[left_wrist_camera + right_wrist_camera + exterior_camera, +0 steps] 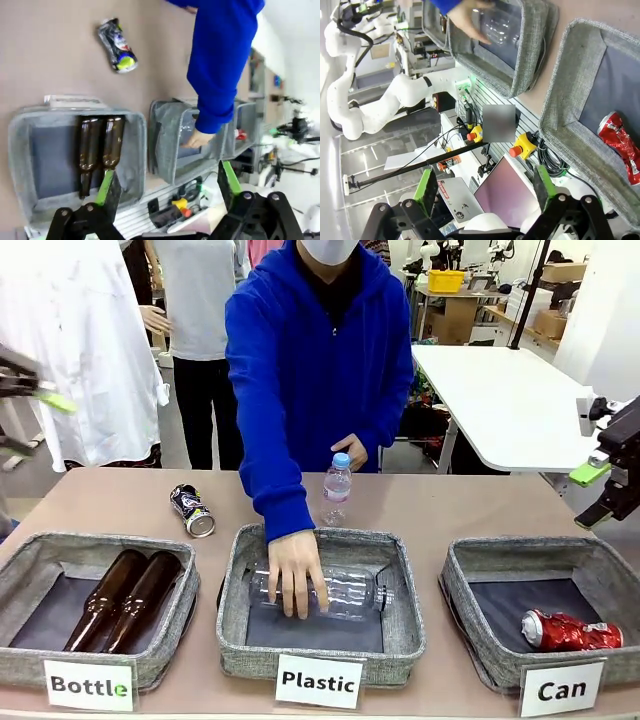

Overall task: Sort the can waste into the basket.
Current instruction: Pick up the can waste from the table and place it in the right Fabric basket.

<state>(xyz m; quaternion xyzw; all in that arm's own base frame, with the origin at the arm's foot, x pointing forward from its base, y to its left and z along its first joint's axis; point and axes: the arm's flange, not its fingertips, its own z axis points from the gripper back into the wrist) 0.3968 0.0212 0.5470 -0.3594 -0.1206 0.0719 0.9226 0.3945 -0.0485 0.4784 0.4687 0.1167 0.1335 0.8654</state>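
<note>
A crushed red metal drink can [568,631] lay inside the grey fabric basket labelled "Can" [462,562], at the right end of the tan table [460,508]. A crushed dark blue-black can with silver ends [192,510] lay on the bare tabletop behind the grey "Bottle" basket [30,552], well apart from the first. The left gripper [30,418] and right gripper [596,496] hung at the table's sides, jaws wide apart, empty. A person's hand [297,578] rested on a clear plastic bottle [352,594] in the middle "Plastic" basket [240,565].
</note>
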